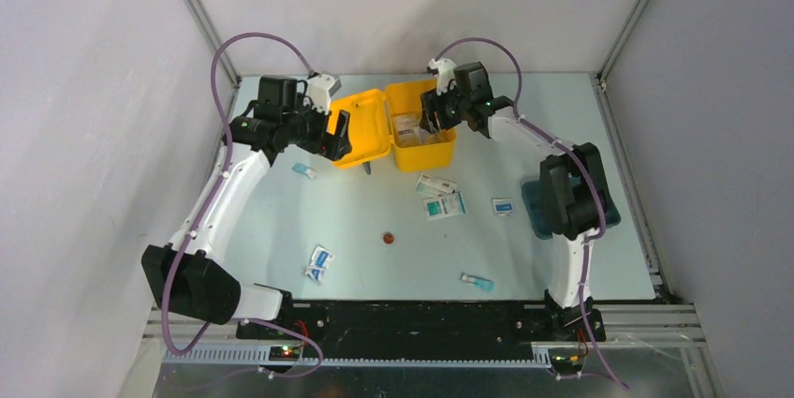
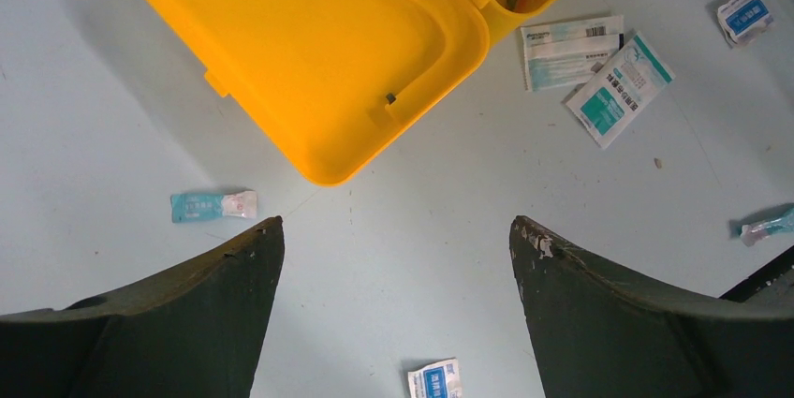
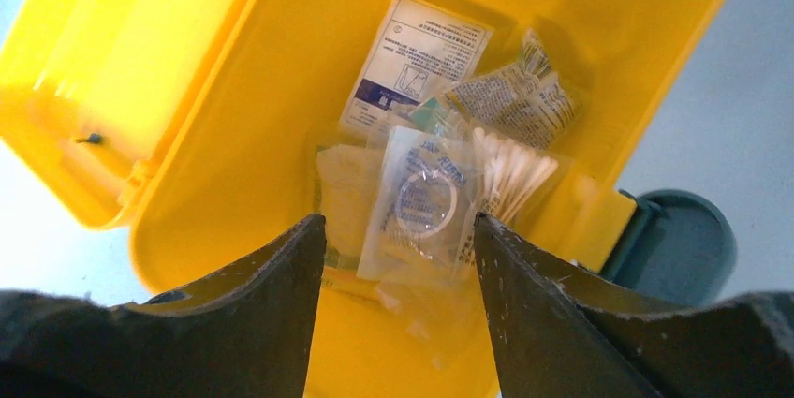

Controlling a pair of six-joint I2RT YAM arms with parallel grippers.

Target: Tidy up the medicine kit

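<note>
The yellow medicine kit [image 1: 412, 140] lies open at the back middle of the table, its lid [image 1: 360, 126] flat to the left. My left gripper [image 1: 337, 136] hangs open and empty over the lid's near edge; in the left wrist view the gripper [image 2: 393, 225] is above bare table just short of the lid [image 2: 318, 51]. My right gripper [image 1: 438, 112] is open over the kit's base. In the right wrist view the gripper [image 3: 401, 220] frames a clear packet [image 3: 421, 201] lying inside with cotton swabs [image 3: 510, 173] and a white leaflet [image 3: 417, 61].
Loose sachets lie on the table: two [image 1: 436, 184] [image 1: 444, 205] near the kit, one [image 1: 504, 206] to the right, one [image 1: 302, 170] left, two [image 1: 319, 263] near front. A small tube [image 1: 477, 281] and a brown disc [image 1: 385, 239] lie nearer. A dark teal tray [image 1: 536, 206] sits under the right arm.
</note>
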